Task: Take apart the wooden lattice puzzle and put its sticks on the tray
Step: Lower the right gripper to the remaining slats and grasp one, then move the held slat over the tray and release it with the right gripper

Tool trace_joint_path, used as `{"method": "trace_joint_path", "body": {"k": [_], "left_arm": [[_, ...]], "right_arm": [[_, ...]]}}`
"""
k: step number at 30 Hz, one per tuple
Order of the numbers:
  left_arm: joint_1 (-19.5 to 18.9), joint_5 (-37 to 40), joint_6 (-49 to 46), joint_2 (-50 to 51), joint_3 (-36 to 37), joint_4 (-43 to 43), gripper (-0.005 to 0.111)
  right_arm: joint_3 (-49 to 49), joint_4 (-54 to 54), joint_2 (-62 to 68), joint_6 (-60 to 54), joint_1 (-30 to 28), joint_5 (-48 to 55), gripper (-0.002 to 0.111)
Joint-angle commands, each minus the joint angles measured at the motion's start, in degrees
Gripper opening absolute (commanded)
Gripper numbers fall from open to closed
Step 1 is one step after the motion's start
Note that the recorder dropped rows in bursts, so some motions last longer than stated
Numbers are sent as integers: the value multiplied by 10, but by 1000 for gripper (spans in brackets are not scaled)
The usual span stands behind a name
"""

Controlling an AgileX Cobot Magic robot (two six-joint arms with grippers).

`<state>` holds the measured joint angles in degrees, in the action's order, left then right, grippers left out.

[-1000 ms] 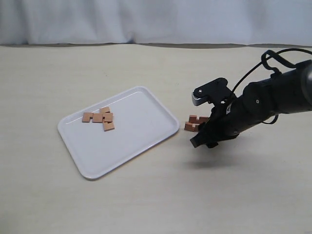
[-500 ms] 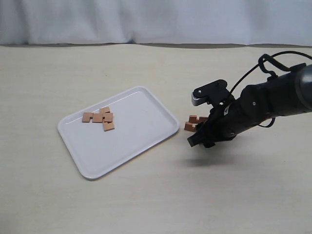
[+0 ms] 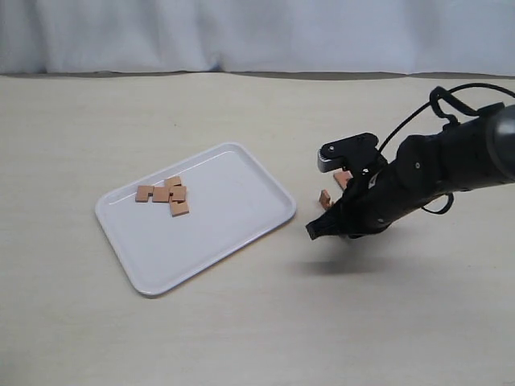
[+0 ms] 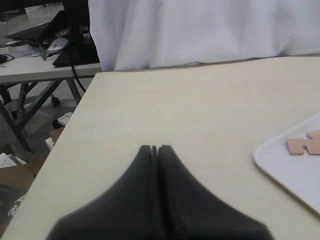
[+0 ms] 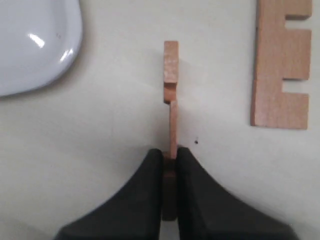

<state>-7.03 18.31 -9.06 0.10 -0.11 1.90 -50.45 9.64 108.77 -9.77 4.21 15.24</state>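
One notched stick (image 5: 171,75) is held on edge, pinched at its near end by the right gripper (image 5: 170,152). A second stick (image 5: 281,70) lies flat just beside it, and the tray (image 5: 30,45) corner sits off the gripper's other side. The left gripper (image 4: 157,149) is pressed together, empty.

Sticks (image 3: 162,194): bare wood, reddish-tan, matt, smooth faces, fine grain; gripped stick (image 5: 171,100) same, cut edges clean.
Tray (image 3: 233,233): white plastic, glossy, bright highlights.
Bench (image 3: 241,322): pale beige, matt, faintly streaked.
Right gripper (image 5: 170,154) fingers: black, matt, smooth, plastic-like.
Arm casing (image 3: 451,161): black, slight sheen.
Curtain (image 3: 241,32): white cloth, soft folds.
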Motion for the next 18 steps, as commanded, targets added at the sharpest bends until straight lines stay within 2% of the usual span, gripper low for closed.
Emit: {"method": "trace_joint_path", "body": {"k": [1, 9, 14, 18], "left_arm": [[0, -7, -1, -1, 1, 2, 0], [0, -7, -1, -1, 1, 2, 0], [0, -7, -1, -1, 1, 2, 0], [0, -7, -1, -1, 1, 2, 0]], "right_arm": [[7, 2, -25, -40, 0, 70, 5], [7, 43, -134, -57, 0, 56, 5], [7, 179, -191, -60, 0, 24, 5], [7, 283, -199, -114, 0, 27, 5]]}}
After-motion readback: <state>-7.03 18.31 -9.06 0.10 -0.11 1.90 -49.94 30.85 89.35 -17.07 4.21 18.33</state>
